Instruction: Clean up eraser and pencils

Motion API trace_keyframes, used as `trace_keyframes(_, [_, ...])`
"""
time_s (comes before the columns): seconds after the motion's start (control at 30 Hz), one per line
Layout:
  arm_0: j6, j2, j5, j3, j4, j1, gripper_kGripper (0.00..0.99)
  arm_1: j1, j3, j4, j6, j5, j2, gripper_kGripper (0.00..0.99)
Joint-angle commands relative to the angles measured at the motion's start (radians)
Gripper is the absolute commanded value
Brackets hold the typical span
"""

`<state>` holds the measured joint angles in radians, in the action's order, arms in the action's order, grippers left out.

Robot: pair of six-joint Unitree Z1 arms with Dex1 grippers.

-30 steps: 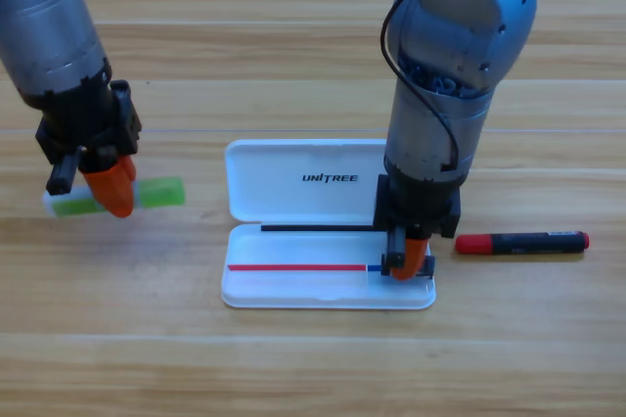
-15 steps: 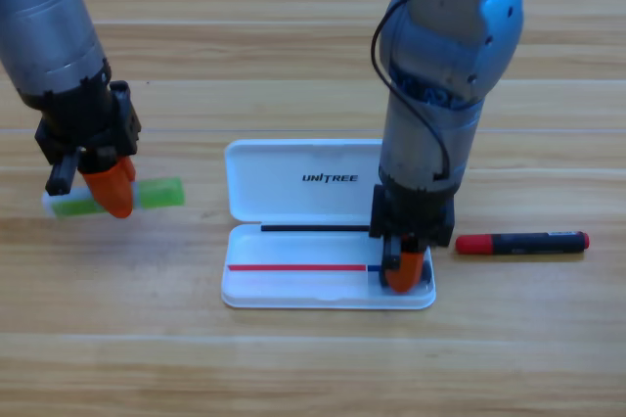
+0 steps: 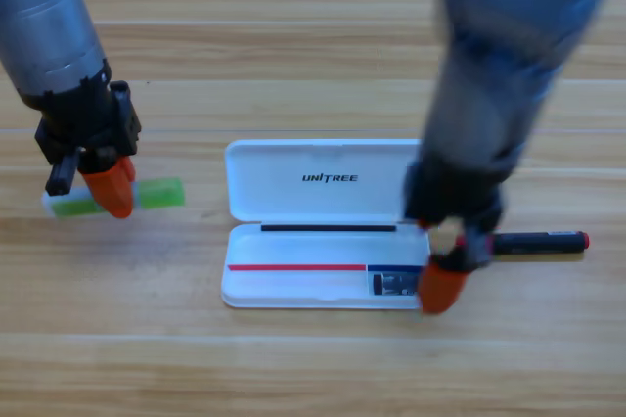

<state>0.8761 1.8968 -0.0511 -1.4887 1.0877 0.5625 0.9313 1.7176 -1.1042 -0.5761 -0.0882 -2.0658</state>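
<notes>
Eraser [image 3: 396,284] lying in white case [image 3: 293,192], right gripper [image 3: 442,287] at case's right edge, grip unreadable; left gripper [image 3: 108,185] apparently clamped on green pencil [image 3: 156,193]; risk: catching red-and-black pencil [image 3: 533,241] nearby.

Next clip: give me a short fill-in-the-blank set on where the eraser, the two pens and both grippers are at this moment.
1. The eraser lies inside the white ____.
2. The left gripper is at the ____ pen.
3. The red-and-black pen lies on the table, to the ____ of the case.
4. The right gripper is at the case's lower ____ corner.

Missing words: case; green; right; right
</notes>
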Motion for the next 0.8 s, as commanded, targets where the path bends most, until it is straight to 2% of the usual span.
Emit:
trace_keyframes(0.03, [-0.011, 0.002, -0.016, -0.021, 0.011, 0.037, 0.000, -0.060, -0.130, 0.003, -0.045, -0.004, 0.268, 0.943])
trace_keyframes(0.2, [-0.015, 0.077, -0.061, -0.093, 0.014, 0.103, 0.000, -0.172, -0.219, 0.004, -0.157, 0.002, 0.280, 0.942])
trace_keyframes(0.3, [-0.029, 0.153, -0.087, -0.154, 0.021, 0.149, 0.000, -0.232, -0.240, 0.007, -0.231, 0.008, 0.200, 0.940])
trace_keyframes(0.4, [-0.042, 0.248, -0.122, -0.240, 0.051, 0.192, 0.000, -0.278, -0.245, 0.061, -0.277, 0.011, 0.113, 0.934])
trace_keyframes(0.57, [-0.049, 0.369, -0.165, -0.337, 0.074, 0.240, 0.000, -0.321, -0.222, 0.158, -0.327, 0.047, -0.014, 0.913])
trace_keyframes(0.8, [-0.052, 0.436, -0.176, -0.378, 0.093, 0.255, 0.000, -0.328, -0.165, 0.164, -0.361, 0.047, -0.131, 0.808])
